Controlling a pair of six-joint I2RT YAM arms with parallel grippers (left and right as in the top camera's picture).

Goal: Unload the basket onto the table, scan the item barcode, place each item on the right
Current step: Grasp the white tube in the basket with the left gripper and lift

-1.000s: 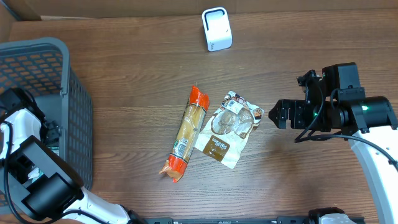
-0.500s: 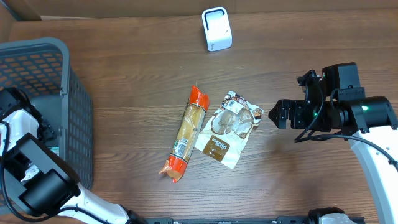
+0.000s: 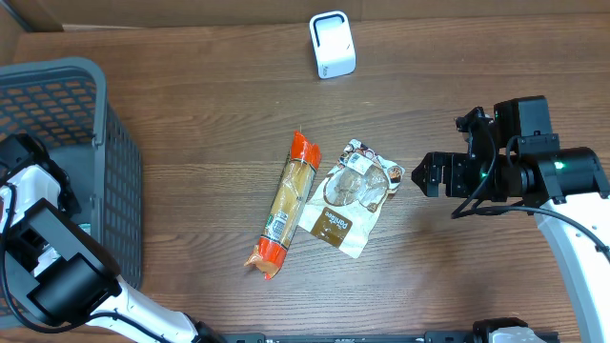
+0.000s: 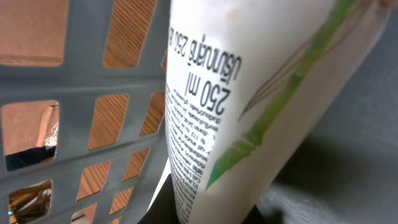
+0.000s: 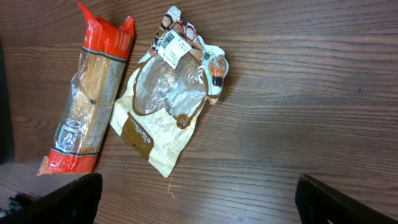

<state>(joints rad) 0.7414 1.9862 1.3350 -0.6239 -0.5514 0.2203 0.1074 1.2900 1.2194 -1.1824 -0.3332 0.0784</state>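
Left pincer (image 3: 27, 157): clenched on bottle (image 4: 249, 93), inside basket (image 4: 87, 81).
Right pincer (image 3: 420, 175): released, empty.
Risk: smooth bottle may slip, or snag basket wall beside pincer, when lifted.

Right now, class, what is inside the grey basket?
A white bottle with a green stripe, close to the basket wall, and the left arm reaching in. The basket floor under them is covered.

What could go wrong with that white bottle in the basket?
The white bottle looks smooth and sits tilted close to the basket wall, so the shut left pincer might slip off it, or it could snag on the grid when lifted. The white scanner stands far across the table.
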